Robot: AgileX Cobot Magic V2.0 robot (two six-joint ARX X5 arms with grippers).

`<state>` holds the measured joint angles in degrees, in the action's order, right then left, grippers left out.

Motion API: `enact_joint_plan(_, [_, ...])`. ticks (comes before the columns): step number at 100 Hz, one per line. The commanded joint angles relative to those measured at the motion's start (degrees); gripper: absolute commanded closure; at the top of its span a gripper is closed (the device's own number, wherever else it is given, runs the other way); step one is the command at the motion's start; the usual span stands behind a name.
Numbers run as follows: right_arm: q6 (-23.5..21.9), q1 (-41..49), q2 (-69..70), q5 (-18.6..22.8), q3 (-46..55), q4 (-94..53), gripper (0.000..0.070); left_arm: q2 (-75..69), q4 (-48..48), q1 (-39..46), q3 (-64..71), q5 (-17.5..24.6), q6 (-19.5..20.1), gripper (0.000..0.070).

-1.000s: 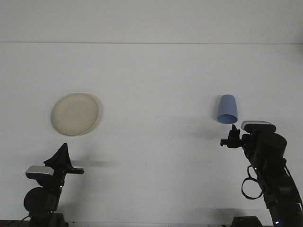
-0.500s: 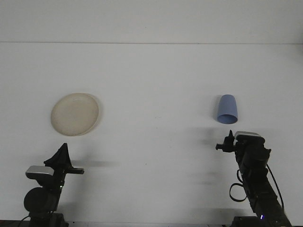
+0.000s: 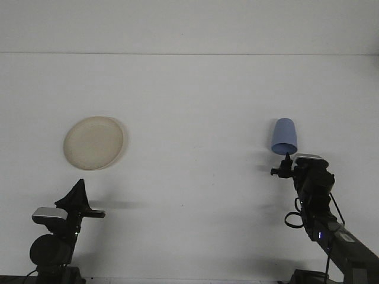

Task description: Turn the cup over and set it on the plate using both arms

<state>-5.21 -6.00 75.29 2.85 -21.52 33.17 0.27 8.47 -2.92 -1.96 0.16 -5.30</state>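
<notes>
A plain white table (image 3: 189, 100) fills the view, meeting a pale wall (image 3: 189, 23) along a straight edge at twelve o'clock.

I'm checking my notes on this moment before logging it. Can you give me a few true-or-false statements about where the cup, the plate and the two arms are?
1. The blue cup is lying on the beige plate. False: the cup is on the table's right side, far from the plate on the left.
2. The right gripper is just below the cup in the front view. True.
3. The left gripper is holding the plate. False: it sits nearer the camera than the plate, apart from it.
4. The plate has nothing on it. True.
5. The cup is red. False: it is blue.
</notes>
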Motion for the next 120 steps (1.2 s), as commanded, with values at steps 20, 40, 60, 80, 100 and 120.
enact_joint_plan(20, [1.22, -1.73, 11.02, 3.32, -3.91, 7.52, 0.0339, -0.09, 0.59, -0.15, 1.11, 0.07, 0.04, 0.0689])
enact_joint_plan(40, [2.05, -2.27, 17.38, 4.83, -8.83, 7.54, 0.0339, -0.09, 0.59, -0.15, 1.11, 0.09, 0.04, 0.0689])
enact_joint_plan(60, [2.47, -2.27, 21.79, 5.51, -12.68, 7.50, 0.0368, -0.09, 0.61, -0.15, 1.11, 0.09, 0.04, 0.0689])
enact_joint_plan(80, [2.54, -2.27, 22.71, 6.16, -13.16, 7.52, 0.0700, -0.09, 0.59, -0.15, 1.11, 0.07, 0.04, 0.0689])
enact_joint_plan(100, [1.97, -2.08, 21.05, 6.19, -13.14, 5.44, 0.0700, -0.09, 0.59, -0.15, 1.11, 0.09, 0.04, 0.0689])
enact_joint_plan(120, [2.01, -0.02, 12.44, 5.62, -13.14, -3.54, 0.0700, -0.09, 0.61, -0.15, 1.11, 0.07, 0.04, 0.0689])
